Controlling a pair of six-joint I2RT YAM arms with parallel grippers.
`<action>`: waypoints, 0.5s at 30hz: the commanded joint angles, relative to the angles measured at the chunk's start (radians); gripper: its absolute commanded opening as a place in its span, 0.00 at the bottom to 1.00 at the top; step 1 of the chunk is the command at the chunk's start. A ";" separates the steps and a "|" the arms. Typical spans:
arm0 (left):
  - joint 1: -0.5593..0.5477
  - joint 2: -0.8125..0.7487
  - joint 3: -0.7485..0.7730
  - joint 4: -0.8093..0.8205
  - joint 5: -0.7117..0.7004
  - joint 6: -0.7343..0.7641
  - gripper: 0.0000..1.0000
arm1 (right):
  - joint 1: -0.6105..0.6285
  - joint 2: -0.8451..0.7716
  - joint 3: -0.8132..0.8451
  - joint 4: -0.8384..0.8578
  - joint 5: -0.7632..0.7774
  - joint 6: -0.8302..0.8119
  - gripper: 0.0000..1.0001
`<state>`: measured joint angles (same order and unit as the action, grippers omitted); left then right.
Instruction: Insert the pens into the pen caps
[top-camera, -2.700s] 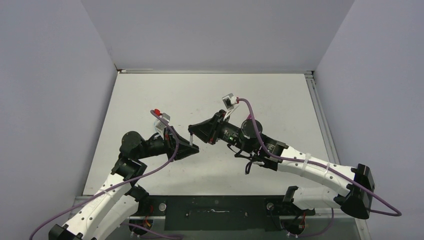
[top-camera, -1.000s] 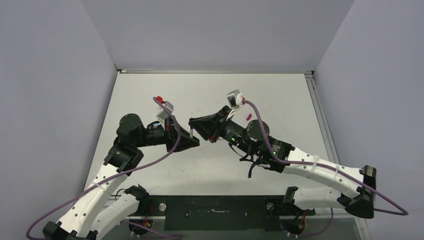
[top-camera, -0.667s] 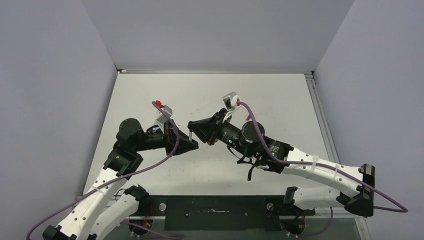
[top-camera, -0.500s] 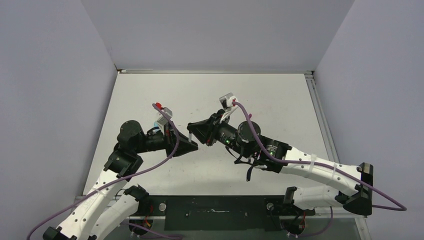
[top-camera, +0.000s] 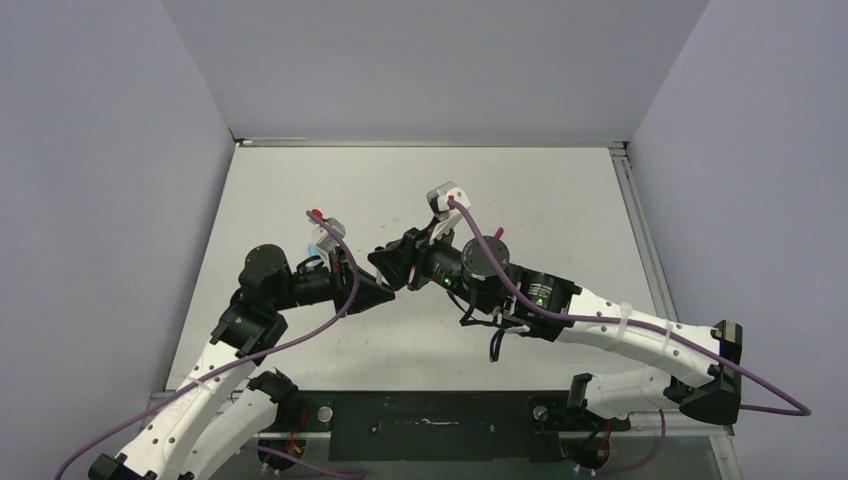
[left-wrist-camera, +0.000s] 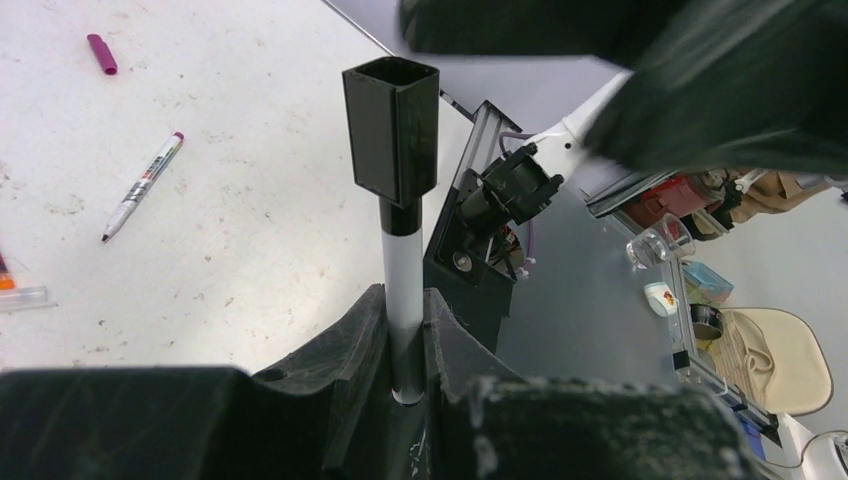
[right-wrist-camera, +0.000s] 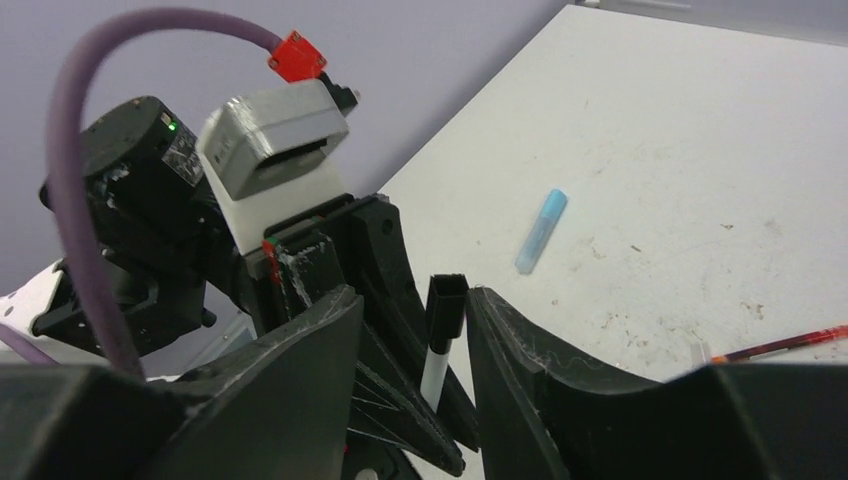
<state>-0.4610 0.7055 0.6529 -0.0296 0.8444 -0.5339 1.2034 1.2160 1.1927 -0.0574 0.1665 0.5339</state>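
Capped pen (left-wrist-camera: 403, 255) in left tool (left-wrist-camera: 404, 318)

You're in a robotics lab cell, not a home or an office. The left arm (top-camera: 190, 395) and right arm (top-camera: 640, 335) are bolted to a black base plate (top-camera: 430, 425) at the near edge of the scuffed white worktop (top-camera: 560, 190), with purple cables (right-wrist-camera: 65, 200) running off the wrists. Plain grey panels (top-camera: 430, 60) box in the far, left and right edges. An aluminium rail (top-camera: 633, 215) runs along the right edge. Beyond the worktop, your left wrist view shows a beige chair (left-wrist-camera: 780, 365) and small containers (left-wrist-camera: 657, 298).
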 joint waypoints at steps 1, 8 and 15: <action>0.008 -0.009 -0.003 -0.036 -0.042 0.037 0.00 | 0.008 -0.021 0.103 -0.017 0.069 -0.081 0.47; 0.008 0.010 0.026 -0.145 -0.160 0.089 0.00 | 0.007 -0.043 0.169 -0.176 0.251 -0.169 0.55; 0.008 0.106 0.107 -0.300 -0.410 0.158 0.00 | 0.004 -0.027 0.188 -0.344 0.429 -0.190 0.58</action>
<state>-0.4564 0.7692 0.6750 -0.2344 0.6155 -0.4397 1.2057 1.2003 1.3537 -0.2821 0.4503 0.3771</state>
